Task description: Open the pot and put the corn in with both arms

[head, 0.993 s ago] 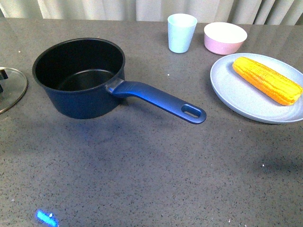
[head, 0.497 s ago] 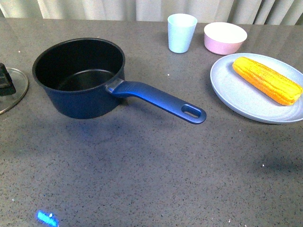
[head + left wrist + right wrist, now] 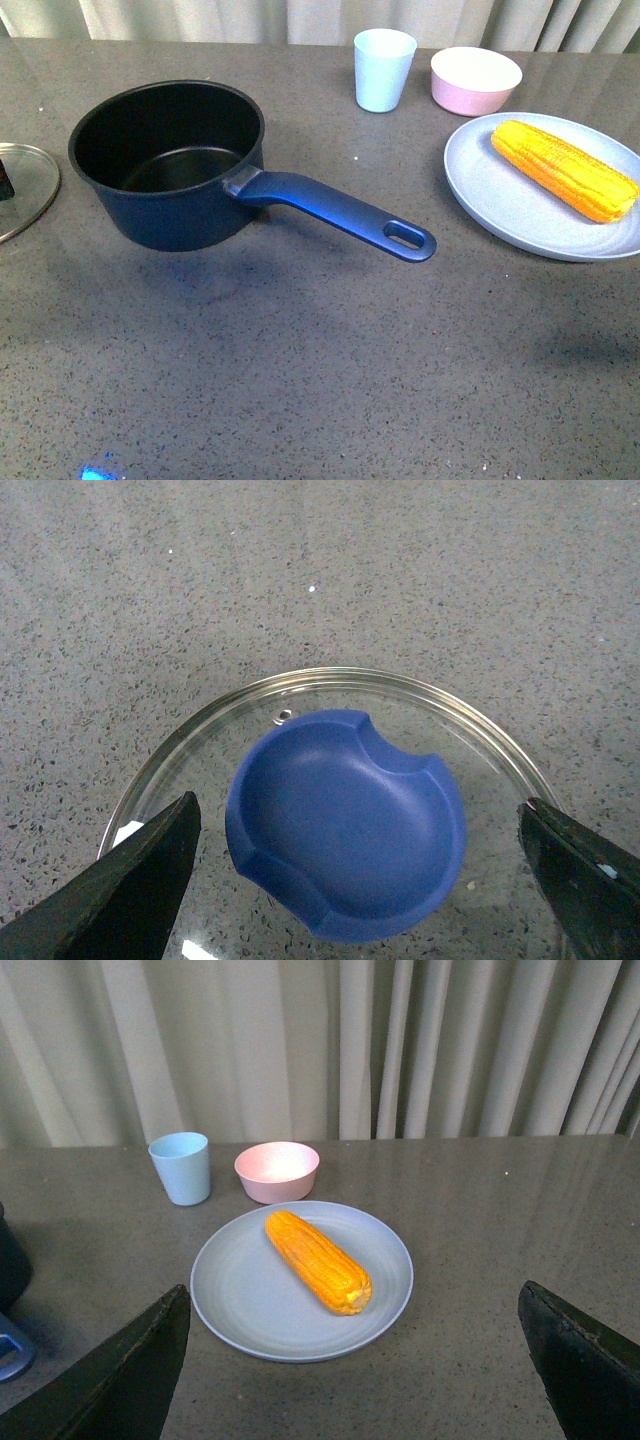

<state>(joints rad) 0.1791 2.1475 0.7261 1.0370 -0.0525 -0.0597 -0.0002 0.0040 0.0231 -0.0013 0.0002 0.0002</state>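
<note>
The navy pot stands open on the counter, its black inside bare and its long handle pointing right. Its glass lid lies flat at the far left edge. In the left wrist view my left gripper is open over that lid, one finger on each side of the blue knob, touching nothing. The corn lies on a pale blue plate at the right. My right gripper hangs open on the near side of the corn, well short of it.
A light blue cup and a pink bowl stand behind the plate, near the curtain. The right wrist view shows the plate, the cup, the bowl and the pot's edge.
The dark left gripper tip over the lid showed larger half a second ago and has slipped almost out of the front view's left edge. Pot, corn and plate have not moved.
</note>
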